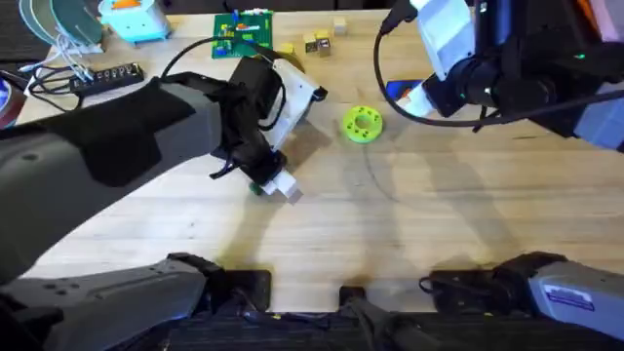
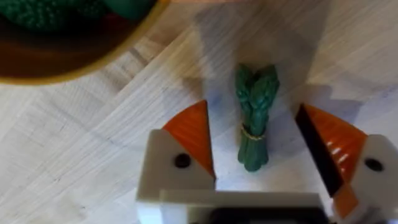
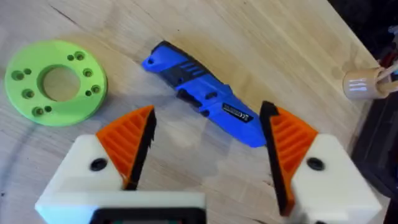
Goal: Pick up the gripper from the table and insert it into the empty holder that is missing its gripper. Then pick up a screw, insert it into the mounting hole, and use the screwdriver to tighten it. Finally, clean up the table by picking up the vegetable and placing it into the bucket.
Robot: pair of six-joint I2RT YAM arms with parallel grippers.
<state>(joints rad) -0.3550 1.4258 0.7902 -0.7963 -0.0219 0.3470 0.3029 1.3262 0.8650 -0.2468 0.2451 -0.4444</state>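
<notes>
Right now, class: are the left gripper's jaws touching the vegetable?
Apart. The left wrist view shows the vegetable lying on the table between the open left gripper, with bare wood visible on either side.

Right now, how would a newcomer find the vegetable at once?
Follow the left arm out over the wooden table to its open claw; just past it sits the orange-brown bucket. The vegetable lies flat on the wood between the claw's orange pads, apart from the bucket. It is a loose, dark green bundle tied with a thin band, unlike the green pieces inside the bucket.
</notes>
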